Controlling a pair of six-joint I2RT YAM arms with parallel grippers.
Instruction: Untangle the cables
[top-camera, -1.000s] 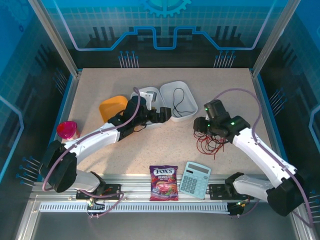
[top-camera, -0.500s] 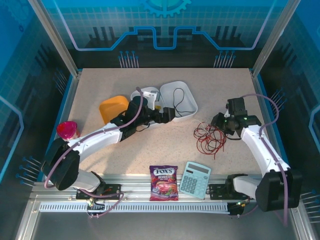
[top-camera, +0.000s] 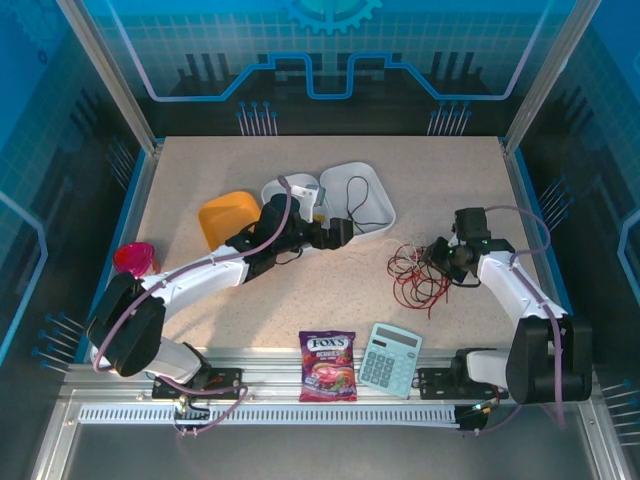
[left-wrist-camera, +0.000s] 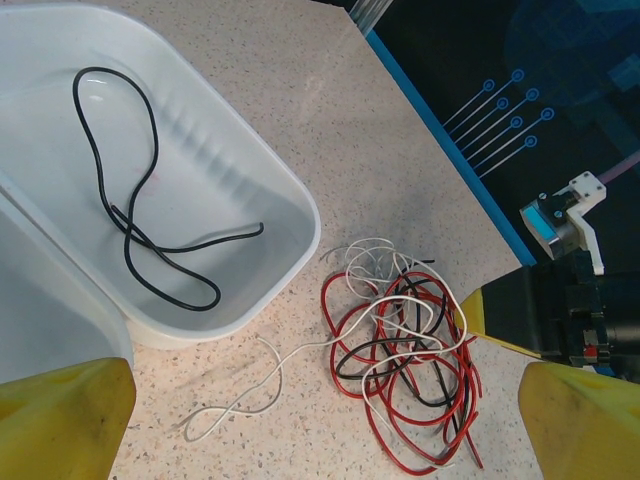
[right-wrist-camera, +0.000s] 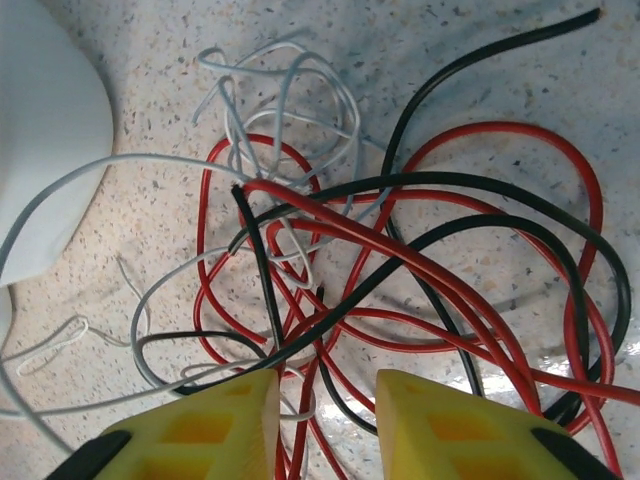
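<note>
- White bins (top-camera: 380, 188): two, side by side at mid-table. The right one holds one black cable (left-wrist-camera: 140, 245), lying free.
- Tangle (top-camera: 418, 272): on the table just right of the bins. Red, black and pale strands, count indeterminate. Judged light, limp and springy; best taken by an outer loop.
- Left gripper (top-camera: 337, 231): spread wide, empty, beside the bins.
- Right gripper (right-wrist-camera: 327, 400): fingers narrowly parted over the tangle, nothing evidently gripped.

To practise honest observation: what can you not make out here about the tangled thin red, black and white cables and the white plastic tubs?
Top view: the tangle of thin red, black and white cables is too small to trace crossings.
Right wrist view: the right gripper, with the bottom edge, covers the cables' lower loops.
Left wrist view: the second white plastic tub is cut off by the left edge; contents unseen.
</note>
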